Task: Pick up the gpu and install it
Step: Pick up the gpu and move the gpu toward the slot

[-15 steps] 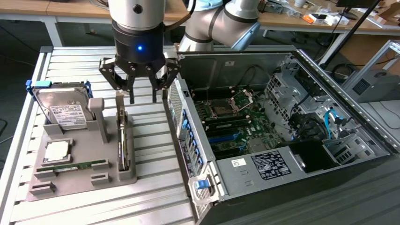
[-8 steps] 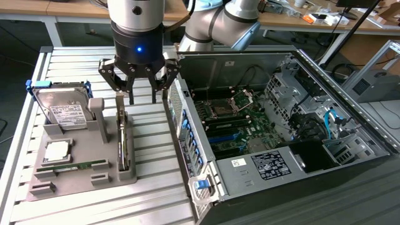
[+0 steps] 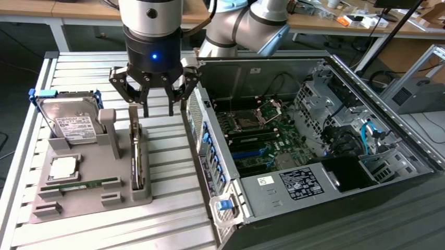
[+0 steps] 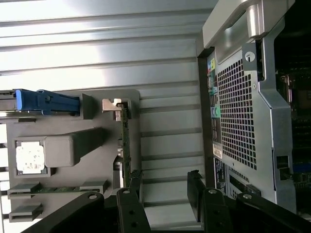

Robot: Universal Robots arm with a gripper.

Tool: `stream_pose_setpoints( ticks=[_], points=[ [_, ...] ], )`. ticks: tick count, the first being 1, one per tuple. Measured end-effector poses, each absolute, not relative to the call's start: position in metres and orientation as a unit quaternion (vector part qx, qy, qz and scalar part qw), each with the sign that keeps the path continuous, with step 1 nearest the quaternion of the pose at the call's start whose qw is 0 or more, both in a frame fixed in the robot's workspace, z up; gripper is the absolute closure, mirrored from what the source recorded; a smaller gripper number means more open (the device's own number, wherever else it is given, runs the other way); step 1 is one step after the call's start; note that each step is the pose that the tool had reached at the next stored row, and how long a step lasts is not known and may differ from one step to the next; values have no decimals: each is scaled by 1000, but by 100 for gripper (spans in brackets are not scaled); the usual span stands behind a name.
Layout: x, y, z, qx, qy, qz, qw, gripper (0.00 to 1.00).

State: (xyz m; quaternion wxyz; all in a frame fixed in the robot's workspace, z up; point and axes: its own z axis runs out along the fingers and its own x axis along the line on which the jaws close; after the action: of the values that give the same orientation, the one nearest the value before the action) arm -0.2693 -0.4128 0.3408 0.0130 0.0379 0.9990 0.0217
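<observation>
The arm [image 3: 240, 26] bends in from the upper edge of the exterior view, its silver joint with a grey-blue cap folded so that the last link hangs straight down. The wrist [image 3: 153, 18] stands vertical, a small blue light [image 3: 154, 56] glowing on the black collar beneath it. The gripper [image 3: 158, 113] points downward, its black linkages splayed to both sides, its two slim fingers [image 3: 147, 107] upright, parallel and well apart. The jaws are wide, with nothing between them, as the wrist view also shows
</observation>
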Motion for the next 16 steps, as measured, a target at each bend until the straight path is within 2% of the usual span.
stream_pose_setpoints(
  ticks=[16],
  points=[
    [-270,-416,335,38,999,22,13,50]
  ],
)
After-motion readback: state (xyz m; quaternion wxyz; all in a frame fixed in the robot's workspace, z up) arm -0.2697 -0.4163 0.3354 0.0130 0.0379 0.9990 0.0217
